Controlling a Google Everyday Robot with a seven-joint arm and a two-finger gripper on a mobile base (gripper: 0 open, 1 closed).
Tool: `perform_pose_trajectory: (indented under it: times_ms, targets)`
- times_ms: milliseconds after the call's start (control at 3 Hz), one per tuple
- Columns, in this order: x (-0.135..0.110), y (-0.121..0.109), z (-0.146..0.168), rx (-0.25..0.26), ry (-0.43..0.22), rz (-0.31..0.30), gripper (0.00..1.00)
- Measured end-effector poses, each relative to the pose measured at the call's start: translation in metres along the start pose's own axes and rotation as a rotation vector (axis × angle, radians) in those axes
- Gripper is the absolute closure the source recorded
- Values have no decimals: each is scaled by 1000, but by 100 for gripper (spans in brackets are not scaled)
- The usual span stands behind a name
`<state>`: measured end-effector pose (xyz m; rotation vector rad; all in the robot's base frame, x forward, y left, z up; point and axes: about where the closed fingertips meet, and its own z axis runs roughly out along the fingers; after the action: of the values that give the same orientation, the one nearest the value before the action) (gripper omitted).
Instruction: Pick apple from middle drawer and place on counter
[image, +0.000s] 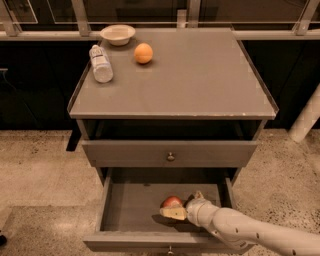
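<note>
Reaching into the open middle drawer (125, 205), my gripper (185, 204) sits against the right side of the apple (171, 201), claw spread wide, one pale finger just in front of the fruit, nothing lifted. I see the apple resting on the drawer floor. On the counter (200, 80) sit an orange (143, 53), a plastic bottle (101, 63) lying flat, and a bowl (117, 34).

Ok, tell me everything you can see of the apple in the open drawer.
The apple is small, round and red with smooth, slightly shiny skin. It sits on the bare floor of the pulled-out middle drawer, right of centre, toward the front. The gripper is close against its right side as seen, and a pale part of it hides the apple's lower edge. It is not gripped.
</note>
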<state>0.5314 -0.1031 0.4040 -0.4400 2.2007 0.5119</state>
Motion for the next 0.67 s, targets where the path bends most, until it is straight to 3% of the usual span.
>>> perform_pose_trajectory:
  times_ms: [667]
  targets:
    - [17,18,39,-21,29,42,0]
